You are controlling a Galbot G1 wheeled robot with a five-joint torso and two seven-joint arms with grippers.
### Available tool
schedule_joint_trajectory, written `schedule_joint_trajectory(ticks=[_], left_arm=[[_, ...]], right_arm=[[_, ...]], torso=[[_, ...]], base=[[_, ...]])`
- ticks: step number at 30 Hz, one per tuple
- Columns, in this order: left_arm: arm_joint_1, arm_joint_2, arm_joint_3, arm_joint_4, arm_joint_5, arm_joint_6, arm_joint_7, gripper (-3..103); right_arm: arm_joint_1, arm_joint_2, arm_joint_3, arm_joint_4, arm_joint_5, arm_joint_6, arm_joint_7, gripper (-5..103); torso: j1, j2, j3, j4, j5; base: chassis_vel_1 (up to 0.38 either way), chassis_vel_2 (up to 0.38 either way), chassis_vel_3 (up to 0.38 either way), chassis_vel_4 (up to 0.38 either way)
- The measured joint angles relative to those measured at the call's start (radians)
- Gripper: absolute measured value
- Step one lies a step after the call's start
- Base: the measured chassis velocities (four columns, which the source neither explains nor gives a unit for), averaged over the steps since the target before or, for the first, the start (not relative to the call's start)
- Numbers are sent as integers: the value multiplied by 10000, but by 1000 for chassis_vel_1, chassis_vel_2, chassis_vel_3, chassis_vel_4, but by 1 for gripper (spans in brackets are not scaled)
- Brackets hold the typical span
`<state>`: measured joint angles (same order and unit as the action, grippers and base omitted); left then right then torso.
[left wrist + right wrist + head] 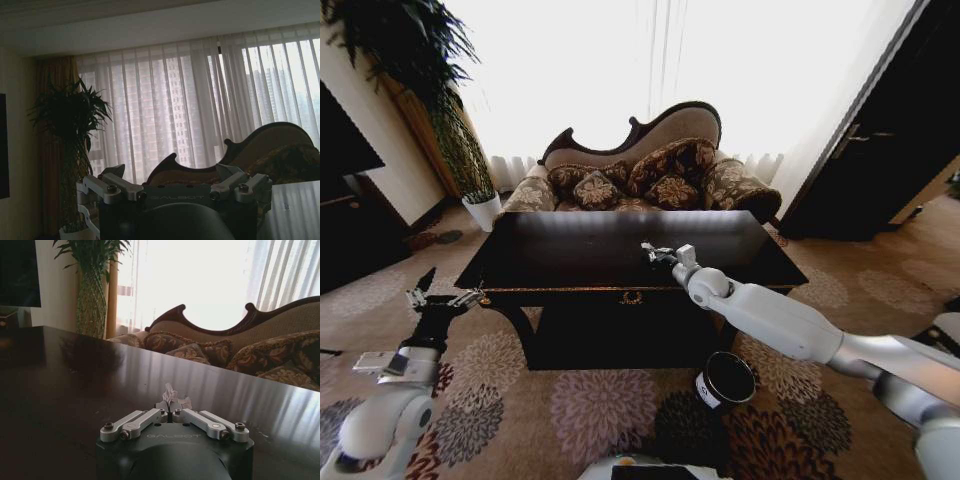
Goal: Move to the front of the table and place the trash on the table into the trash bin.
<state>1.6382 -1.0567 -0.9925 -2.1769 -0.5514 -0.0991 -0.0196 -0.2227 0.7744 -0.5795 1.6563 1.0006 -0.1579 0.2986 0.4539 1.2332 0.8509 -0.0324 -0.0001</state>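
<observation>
Now mid-pickup: right gripper (653, 253) pinched narrow on white paper wad (170, 394) at centre frame on the table (570, 250), left gripper (440, 296) spread wide, idle lower left; next, probably lifting and carrying to trash bin (725, 380) lower right.

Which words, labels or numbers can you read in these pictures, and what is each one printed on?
"GALBOT": embossed on the housing of the left gripper, read in its wrist view.
"GALBOT": embossed on the housing of the right gripper, which is shut on a white paper wad over the table.
White label on the trash bin: too small to read.
</observation>
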Motion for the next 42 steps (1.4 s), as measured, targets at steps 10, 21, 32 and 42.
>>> schedule_joint_trajectory(ticks=[10,21,32,42], left_arm=[[0,0,0,0,0,0,0,100],[0,0,0,0,0,0,0,100],[0,0,0,0,0,0,0,100],[0,0,0,0,0,0,0,100]], right_arm=[[-3226,-1169,3380,1316,-561,202,-159,0],[-6610,-1410,6805,2358,-917,430,-271,0],[-9091,-372,9993,2761,-1447,810,-609,0],[-11852,1143,12267,3490,-2298,1710,-1241,0]], torso=[[0,1,-1,-4,-1],[-1,1,-2,-3,-1],[0,1,-1,-1,-2],[-1,1,-1,-2,-4]], base=[[0,0,0,0],[0,0,0,0],[0,0,0,0],[0,0,0,0]])
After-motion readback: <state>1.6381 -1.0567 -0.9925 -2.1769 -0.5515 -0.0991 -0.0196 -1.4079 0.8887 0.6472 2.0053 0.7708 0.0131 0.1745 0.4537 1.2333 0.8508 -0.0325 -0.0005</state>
